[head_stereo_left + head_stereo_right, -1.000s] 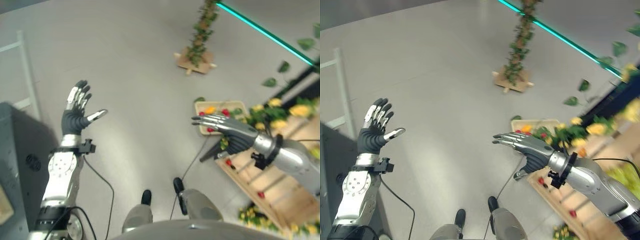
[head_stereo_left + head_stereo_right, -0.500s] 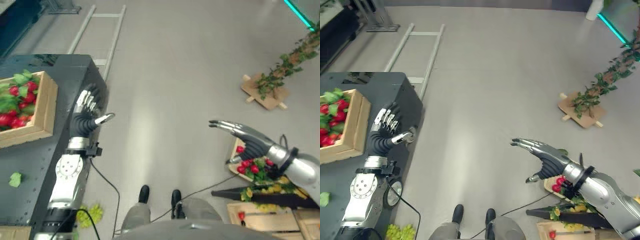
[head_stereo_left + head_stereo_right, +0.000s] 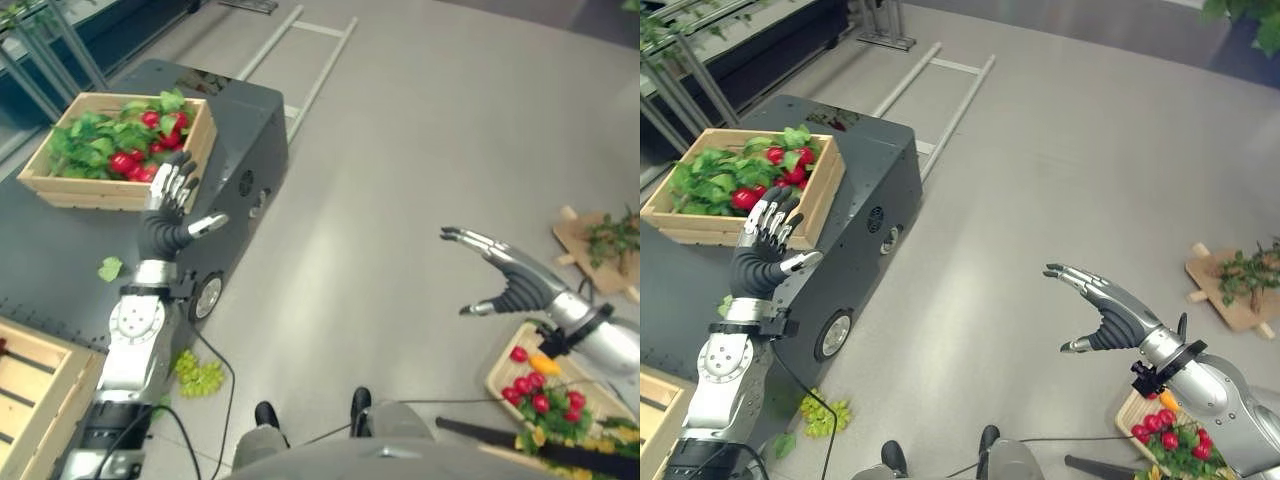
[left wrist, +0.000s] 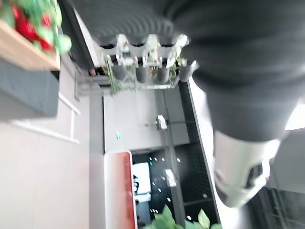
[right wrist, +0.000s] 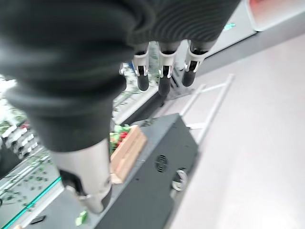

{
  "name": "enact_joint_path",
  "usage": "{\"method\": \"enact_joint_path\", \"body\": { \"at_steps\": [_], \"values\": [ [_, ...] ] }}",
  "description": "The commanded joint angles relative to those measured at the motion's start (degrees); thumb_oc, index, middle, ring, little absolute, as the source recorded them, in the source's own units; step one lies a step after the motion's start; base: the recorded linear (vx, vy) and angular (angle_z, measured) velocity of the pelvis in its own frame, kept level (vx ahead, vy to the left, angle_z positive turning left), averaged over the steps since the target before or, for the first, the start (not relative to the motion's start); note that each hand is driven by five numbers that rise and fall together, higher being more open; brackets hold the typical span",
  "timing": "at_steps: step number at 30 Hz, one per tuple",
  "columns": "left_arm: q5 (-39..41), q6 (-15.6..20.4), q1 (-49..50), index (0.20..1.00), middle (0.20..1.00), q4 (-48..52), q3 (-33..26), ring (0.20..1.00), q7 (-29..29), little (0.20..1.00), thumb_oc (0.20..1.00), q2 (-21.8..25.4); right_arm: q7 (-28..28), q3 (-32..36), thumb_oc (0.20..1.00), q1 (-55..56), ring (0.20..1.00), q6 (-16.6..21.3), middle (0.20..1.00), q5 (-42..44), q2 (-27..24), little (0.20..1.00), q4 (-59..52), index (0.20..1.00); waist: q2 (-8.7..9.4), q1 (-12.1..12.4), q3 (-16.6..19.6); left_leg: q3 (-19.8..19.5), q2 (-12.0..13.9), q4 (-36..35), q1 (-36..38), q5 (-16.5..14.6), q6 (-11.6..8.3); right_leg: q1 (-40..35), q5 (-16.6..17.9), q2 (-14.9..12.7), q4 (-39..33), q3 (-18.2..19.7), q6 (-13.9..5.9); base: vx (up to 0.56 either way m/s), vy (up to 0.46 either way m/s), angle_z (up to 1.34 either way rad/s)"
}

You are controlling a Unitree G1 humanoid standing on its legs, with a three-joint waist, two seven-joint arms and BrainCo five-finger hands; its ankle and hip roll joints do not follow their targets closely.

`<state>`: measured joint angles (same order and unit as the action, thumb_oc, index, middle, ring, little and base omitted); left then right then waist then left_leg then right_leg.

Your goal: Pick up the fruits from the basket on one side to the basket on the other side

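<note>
Left eye view: a wooden crate (image 3: 70, 190) filled with red fruits (image 3: 125, 162) and green leaves is seen at ten o'clock, resting on a dark worktop (image 3: 240, 120). The left hand (image 3: 165, 215) is raised just in front of the crate's near corner, fingers straight and spread, thumb out, nothing held. At four o'clock the right hand (image 3: 505, 280) is held over the grey floor (image 3: 400, 180), fingers extended and apart, empty. A second tray (image 3: 500, 372) with red fruits (image 3: 530, 395) and one orange piece lies on the floor at five o'clock, beside that wrist. A green grape bunch (image 3: 200, 375) lies on the floor at seven o'clock, and part of a bare wooden crate (image 3: 30, 390) shows at eight o'clock.

Right eye view: the same arrangement is recorded; a potted plant on a wooden base (image 3: 1235, 290) stands at three o'clock.

Left wrist view: straight fingers are seen past the dark cover, with the crate corner beside them.

Right wrist view: straight fingers point toward the dark worktop and crate.
</note>
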<state>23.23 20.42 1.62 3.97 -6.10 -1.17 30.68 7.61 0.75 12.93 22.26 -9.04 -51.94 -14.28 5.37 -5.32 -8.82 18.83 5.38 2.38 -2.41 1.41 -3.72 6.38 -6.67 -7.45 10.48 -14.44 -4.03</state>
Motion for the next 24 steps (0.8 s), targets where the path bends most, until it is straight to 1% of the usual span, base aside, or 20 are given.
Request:
{"method": "enact_joint_path", "body": {
  "at_steps": [1,2,5,6,7,15,21,22,24],
  "values": [
    [-2.35,2.89,-0.91,1.0,1.0,3.43,-3.62,1.0,-1.18,1.0,1.0,2.44,-1.46,-1.84,1.0,-3.91,1.0,1.48,1.0,-0.14,0.64,1.0,0.5,1.0,0.95,-0.05,-0.87,1.09,1.96,1.06,1.74,-3.06,-1.1,-4.97,2.73,1.48,-3.07,0.86,-3.83,0.02,0.091,-0.04],
    [-2.53,2.98,-0.68,1.0,1.0,3.41,-3.92,1.0,-1.3,1.0,1.0,2.49,-1.33,-1.92,1.0,-3.93,1.0,1.41,1.0,-0.24,0.68,1.0,0.55,1.0,1.0,0.19,-0.77,0.94,1.72,0.95,2.04,-3.44,-0.98,-5.07,2.53,1.35,-2.89,1.03,-4.03,0.0,0.055,-0.06],
    [-2.38,2.95,-0.41,1.0,1.0,3.09,-4.28,1.0,-1.43,1.0,1.0,2.27,-1.15,-2.4,1.0,-4.29,1.0,1.35,1.0,-0.51,0.77,1.0,0.96,1.0,1.1,0.58,-0.44,0.92,1.42,0.53,2.12,-3.16,-0.7,-4.96,2.96,1.17,-3.16,1.19,-4.04,0.02,0.06,-0.16],
    [-2.61,2.84,-0.18,1.0,1.0,2.79,-4.38,1.0,-1.52,1.0,1.0,1.95,-1.07,-2.36,1.0,-4.18,1.0,1.22,1.0,-0.66,0.9,1.0,1.18,1.0,1.13,0.7,0.06,0.76,1.04,0.08,2.7,-3.57,-0.57,-5.35,2.72,1.04,-3.26,1.18,-4.26,0.04,0.081,-0.15],
    [-2.65,2.79,-0.04,1.0,1.0,2.9,-4.47,1.0,-1.47,1.0,1.0,1.69,-1.04,-2.27,1.0,-4.16,1.0,1.16,1.0,-0.64,0.95,1.0,1.36,1.0,1.12,0.83,0.4,0.81,0.93,-0.26,2.74,-3.28,-0.44,-5.37,3.08,1.07,-3.65,1.19,-4.24,0.05,0.074,-0.09],
    [-3.08,2.69,0.63,1.0,1.0,2.4,-5.0,1.0,-1.47,1.0,1.0,0.89,-1.24,-1.57,1.0,-4.24,1.0,0.95,1.0,-0.71,1.7,1.0,2.7,1.0,0.86,0.89,1.73,0.62,0.07,-0.78,3.85,-3.94,0.19,-5.65,3.35,0.68,-3.2,1.26,-4.75,0.03,0.041,-0.02],
    [-3.71,2.89,0.95,1.0,1.0,2.15,-5.34,1.0,-1.84,1.0,1.0,0.78,-1.34,-1.82,1.0,-5.01,1.0,0.92,1.0,-0.63,2.44,1.0,3.63,1.0,0.67,1.36,1.96,0.6,-0.49,-0.5,4.41,-4.64,0.75,-5.63,3.87,-0.04,-1.99,1.02,-5.62,0.02,0.054,0.01],
    [-3.78,2.88,1.37,1.0,1.0,2.34,-5.64,1.0,-1.65,1.0,1.0,0.99,-1.14,-2.02,1.0,-5.52,1.0,0.87,1.0,-0.49,2.51,1.0,3.92,1.0,0.66,1.81,1.95,0.5,-0.92,-0.51,4.48,-4.96,1.09,-5.56,4.52,-0.53,-1.67,0.85,-6.14,0.01,0.085,-0.01],
    [-3.89,3.0,1.64,1.0,1.0,2.57,-5.71,1.0,-1.51,1.0,1.0,1.21,-1.23,-2.11,1.0,-5.71,1.0,0.82,1.0,-0.41,2.75,1.0,4.21,1.0,0.75,2.14,1.88,0.34,-1.23,-0.38,4.38,-5.1,1.26,-5.53,5.17,-0.93,-1.53,0.62,-6.46,0.02,0.094,-0.05]
  ]
}}
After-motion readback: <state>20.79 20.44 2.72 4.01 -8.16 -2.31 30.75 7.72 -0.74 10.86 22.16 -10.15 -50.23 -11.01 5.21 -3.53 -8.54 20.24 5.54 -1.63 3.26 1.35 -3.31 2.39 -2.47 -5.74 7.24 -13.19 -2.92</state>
